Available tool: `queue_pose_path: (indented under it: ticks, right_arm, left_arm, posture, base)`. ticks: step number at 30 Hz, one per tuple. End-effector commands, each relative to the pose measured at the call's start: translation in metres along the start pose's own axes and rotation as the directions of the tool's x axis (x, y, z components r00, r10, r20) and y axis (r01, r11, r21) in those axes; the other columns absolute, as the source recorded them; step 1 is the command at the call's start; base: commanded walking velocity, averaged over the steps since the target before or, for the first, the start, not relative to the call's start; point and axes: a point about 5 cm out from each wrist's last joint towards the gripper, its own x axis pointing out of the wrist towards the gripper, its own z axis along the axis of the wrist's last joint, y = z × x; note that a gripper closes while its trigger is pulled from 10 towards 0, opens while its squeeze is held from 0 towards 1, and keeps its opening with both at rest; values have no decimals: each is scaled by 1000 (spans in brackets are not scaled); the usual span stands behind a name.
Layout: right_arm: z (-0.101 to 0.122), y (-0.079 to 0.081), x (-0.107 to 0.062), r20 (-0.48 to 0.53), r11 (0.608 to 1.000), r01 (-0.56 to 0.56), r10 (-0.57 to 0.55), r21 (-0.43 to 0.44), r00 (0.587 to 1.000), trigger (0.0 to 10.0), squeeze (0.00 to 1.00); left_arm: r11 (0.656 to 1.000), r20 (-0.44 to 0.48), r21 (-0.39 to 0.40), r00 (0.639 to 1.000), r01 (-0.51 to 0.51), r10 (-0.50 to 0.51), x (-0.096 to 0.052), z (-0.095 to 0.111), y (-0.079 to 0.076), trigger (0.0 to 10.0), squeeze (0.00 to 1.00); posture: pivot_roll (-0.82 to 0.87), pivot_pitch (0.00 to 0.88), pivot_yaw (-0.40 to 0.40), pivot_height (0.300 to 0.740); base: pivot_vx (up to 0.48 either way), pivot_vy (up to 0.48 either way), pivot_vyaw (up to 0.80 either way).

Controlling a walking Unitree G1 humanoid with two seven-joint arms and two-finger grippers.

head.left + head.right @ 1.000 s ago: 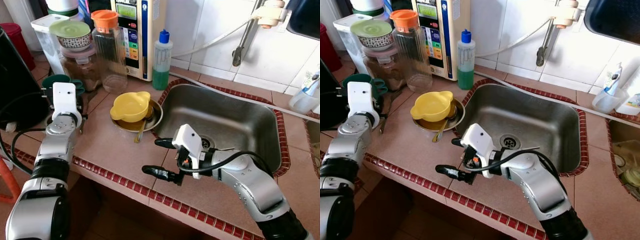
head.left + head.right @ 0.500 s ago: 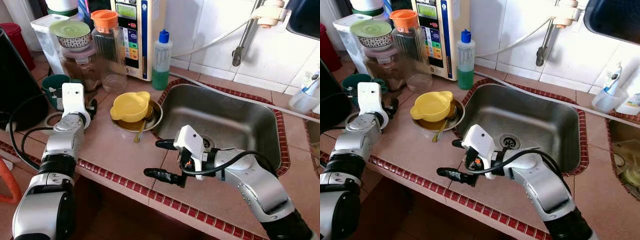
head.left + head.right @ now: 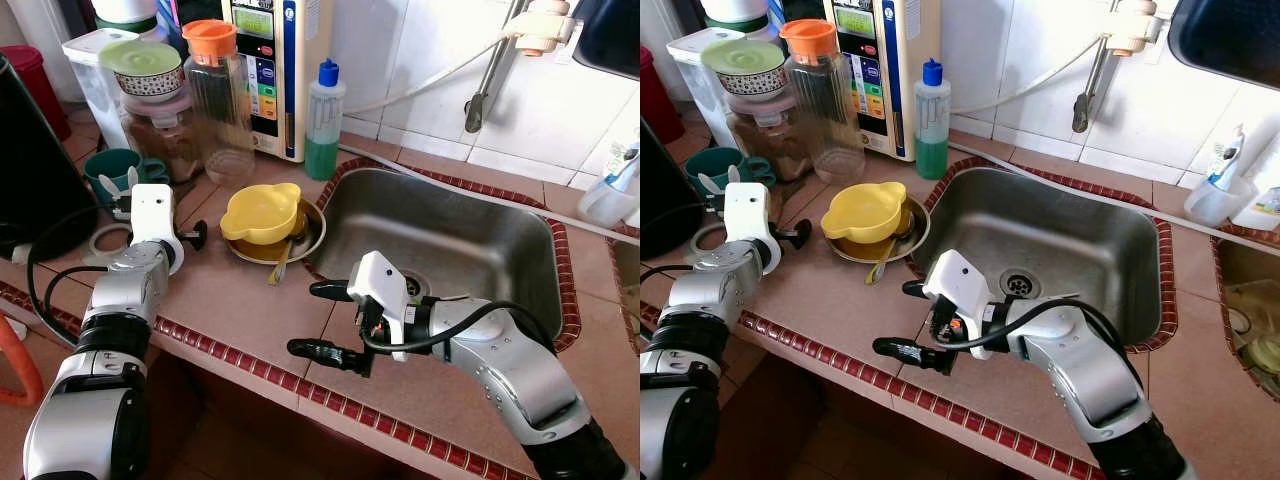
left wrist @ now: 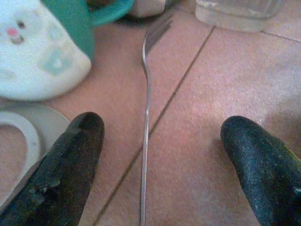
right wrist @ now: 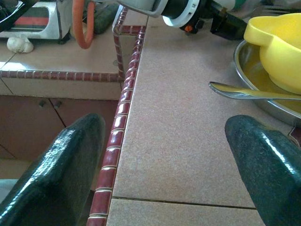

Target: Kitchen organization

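Already low over the tiled counter (image 3: 230, 300) at the far left, the left gripper (image 4: 162, 155) has its fingers spread wide apart with nothing between them, straddling a fork (image 4: 146, 108) that lies flat along a grout line. The fork's tines point past a teal mug (image 3: 112, 168) and a white rabbit-shaped figure at its front; a pale ring (image 4: 19, 127) lies near one fingertip. Closing here risks the thin handle slipping flat under the pads, or one finger nudging the ring or figure, since they crowd that side.

Further right, a yellow bowl (image 3: 262, 210) sits in a metal plate (image 3: 300, 240) with a spoon (image 5: 254, 92) resting over the rim, its handle reaching onto the counter; a careless sweep could flip it.

Nearer, the right gripper (image 3: 325, 320) hovers at the counter's front edge, fingers wide apart and empty, one apparently past the red border tiles (image 5: 123, 108), though that is hard to judge. The sink (image 3: 450, 240) lies right of it.
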Motion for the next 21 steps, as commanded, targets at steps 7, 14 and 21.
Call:
queue_pose_path:
  ticks: [7,14,21]
  right_arm:
    - [3,4,0,0,1000,-15,15,-20,1000,10000,0]
    - [2,3,1,-1,1000,-13,13,-20,1000,10000,0]
    - [1,2,1,-1,1000,-7,7,-23,1000,10000,0]
  left_arm:
    - [997,-90,-39,993,72,-76,-1,-18,0,0,0]
    - [997,-93,-12,993,75,-76,-3,-15,7,0,0]
    - [998,-75,23,995,61,-59,-3,-13,11,0,0]
  posture:
    - [57,54,16,740]
    - [61,50,18,740]
    - [60,46,13,740]
  base:
    - [0,0,0]
    - [0,0,0]
    - [0,0,0]
